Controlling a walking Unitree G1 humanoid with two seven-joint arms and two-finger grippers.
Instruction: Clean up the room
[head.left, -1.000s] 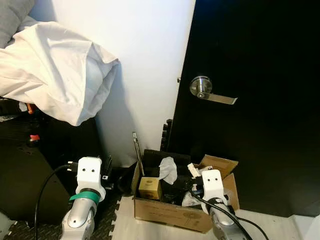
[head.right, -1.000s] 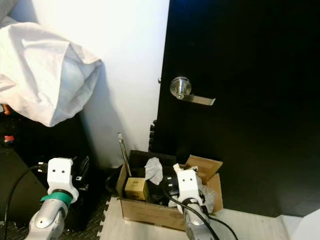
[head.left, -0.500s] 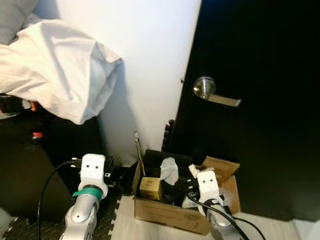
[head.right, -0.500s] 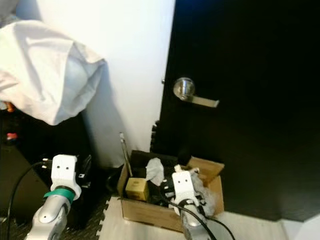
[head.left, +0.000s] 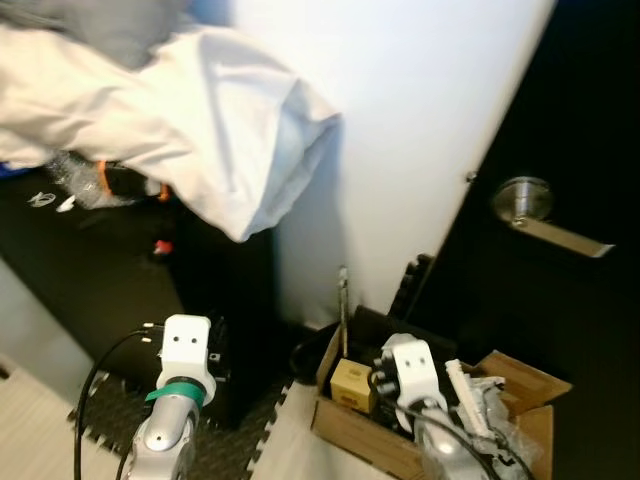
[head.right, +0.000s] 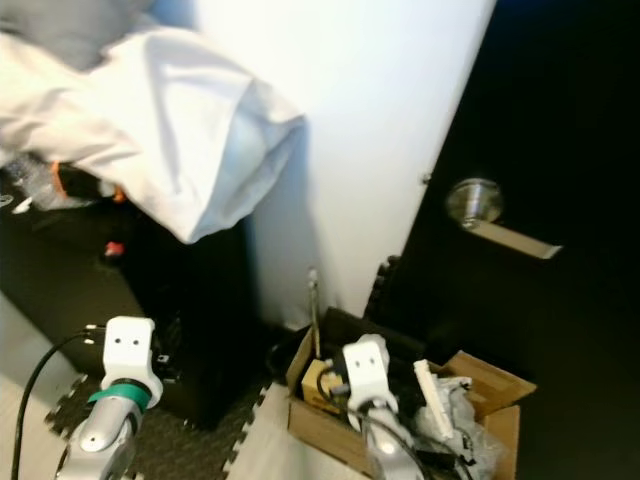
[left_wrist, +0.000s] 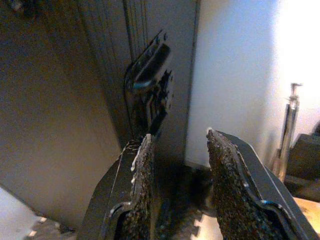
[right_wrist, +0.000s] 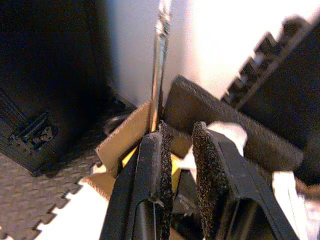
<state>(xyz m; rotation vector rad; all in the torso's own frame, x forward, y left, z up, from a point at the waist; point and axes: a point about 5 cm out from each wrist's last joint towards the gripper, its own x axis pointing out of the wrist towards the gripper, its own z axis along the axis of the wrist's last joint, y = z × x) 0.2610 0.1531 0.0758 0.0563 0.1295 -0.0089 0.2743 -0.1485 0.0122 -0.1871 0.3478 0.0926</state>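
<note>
I'm seeing the left end effector (left_wrist: 177, 165) hanging low with its fingers (left_wrist: 140, 180) parted by a moderate gap, gripping nothing. Just ahead of it is a black case (left_wrist: 90, 100) with a metal latch (left_wrist: 150, 75) on its side; dark foam floor mat (head.left: 230, 450) is lying below it. The left arm's white wrist (head.left: 184, 345) is sitting near that case in the head views.

The right end effector (right_wrist: 181, 150) is hovering over an open cardboard box (head.left: 350, 435), its fingers (right_wrist: 157, 165) narrowly apart and empty. Directly beneath and ahead of it I'm seeing a yellow-brown small box (head.left: 352, 381) and white crumpled paper (right_wrist: 225, 132) inside the cardboard box. A thin metal rod (right_wrist: 161, 65) is standing up at the box's far left corner, just beside the right fingers, leaning against the white wall (head.left: 400, 130). More white and clear clutter (head.left: 480, 400) is lying in the box to the right of that end effector.

Above the left end effector, well apart, a white cloth (head.left: 200, 130) is draping over the black furniture (head.left: 100, 270). A black door (head.left: 580, 120) with a silver lever handle (head.left: 540, 210) is standing beyond the right end effector.
</note>
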